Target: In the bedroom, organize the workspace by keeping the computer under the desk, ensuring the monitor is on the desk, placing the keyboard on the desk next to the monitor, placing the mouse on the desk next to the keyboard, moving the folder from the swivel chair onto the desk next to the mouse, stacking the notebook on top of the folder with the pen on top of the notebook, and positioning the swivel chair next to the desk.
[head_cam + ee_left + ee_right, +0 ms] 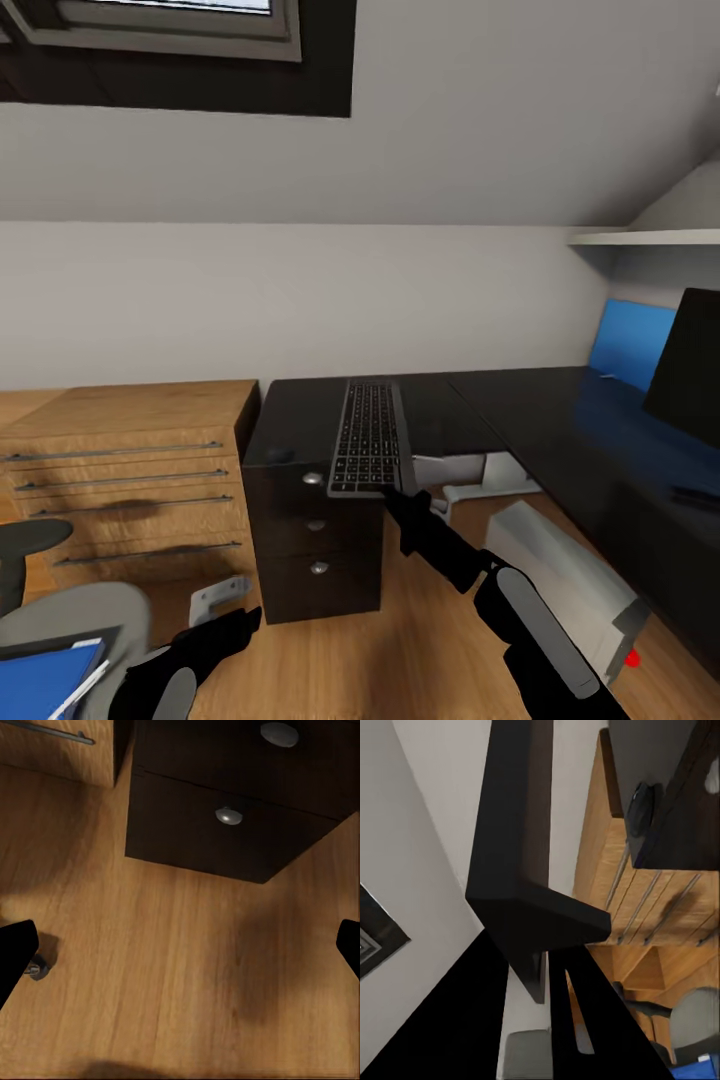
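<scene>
Left gripper (235, 625): low, near left, jaws wide, empty | Right gripper (395, 495): clamped on near short edge of slim dark-grey keyboard (368, 435) | Keyboard: long axis near-to-far, over dark desk (520, 420) | Black monitor (690, 370): far right of keyboard; right arm nearer.

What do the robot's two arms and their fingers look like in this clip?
Both arms are matte black with rounded, segmented shells. The right arm carries a long light-grey oval panel on its forearm and narrows toward slim black fingers. The left arm has a similar grey panel near the frame's bottom edge. In the left wrist view its fingers are plain black. No cables or markings are visible.
</scene>
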Tool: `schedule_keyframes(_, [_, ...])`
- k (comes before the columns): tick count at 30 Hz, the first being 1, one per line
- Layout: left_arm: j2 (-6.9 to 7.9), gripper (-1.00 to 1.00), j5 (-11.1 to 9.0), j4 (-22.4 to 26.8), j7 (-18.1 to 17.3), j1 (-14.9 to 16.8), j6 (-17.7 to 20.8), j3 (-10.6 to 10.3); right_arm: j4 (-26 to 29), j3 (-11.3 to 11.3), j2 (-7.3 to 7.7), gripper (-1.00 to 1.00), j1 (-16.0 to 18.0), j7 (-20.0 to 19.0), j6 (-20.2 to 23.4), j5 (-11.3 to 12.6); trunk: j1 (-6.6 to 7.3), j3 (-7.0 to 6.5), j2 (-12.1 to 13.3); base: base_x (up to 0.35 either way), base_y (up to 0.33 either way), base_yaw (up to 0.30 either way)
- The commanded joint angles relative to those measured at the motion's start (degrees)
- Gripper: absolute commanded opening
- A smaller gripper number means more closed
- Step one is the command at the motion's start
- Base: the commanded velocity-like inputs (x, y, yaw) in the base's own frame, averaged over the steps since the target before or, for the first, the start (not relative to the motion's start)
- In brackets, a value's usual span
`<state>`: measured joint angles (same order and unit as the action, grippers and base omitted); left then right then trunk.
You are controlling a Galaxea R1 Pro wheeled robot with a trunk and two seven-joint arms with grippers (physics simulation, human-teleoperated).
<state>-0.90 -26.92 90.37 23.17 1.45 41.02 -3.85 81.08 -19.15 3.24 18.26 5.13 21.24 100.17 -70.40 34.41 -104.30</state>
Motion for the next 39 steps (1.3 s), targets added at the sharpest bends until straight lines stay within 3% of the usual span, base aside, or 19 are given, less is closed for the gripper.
schedule_keyframes(1, [-0.03, 1.00, -0.6, 0.1, 0.6, 0.0, 0.1, -0.1, 0.0, -0.1, 0.03, -1.00, 0.0, 0.2, -0.1, 1.1, 0.03, 0.06, 0.0, -0.260, -0.221, 0.126])
schedule_keyframes(20, [-0.03, 1.00, -0.7, 0.1, 0.6, 0.0, 0.1, -0.1, 0.0, 0.0, 0.02, -1.00, 0.0, 0.2, -0.1, 1.1, 0.03, 0.06, 0.0, -0.260, -0.233, 0.234])
schedule_keyframes(39, [0.00, 1.00, -0.7, 0.1, 0.6, 0.0, 0.2, 0.0, 0.0, 0.1, 0.15, -1.00, 0.0, 0.2, -0.1, 1.1, 0.03, 0.06, 0.0, -0.292, -0.146, 0.014])
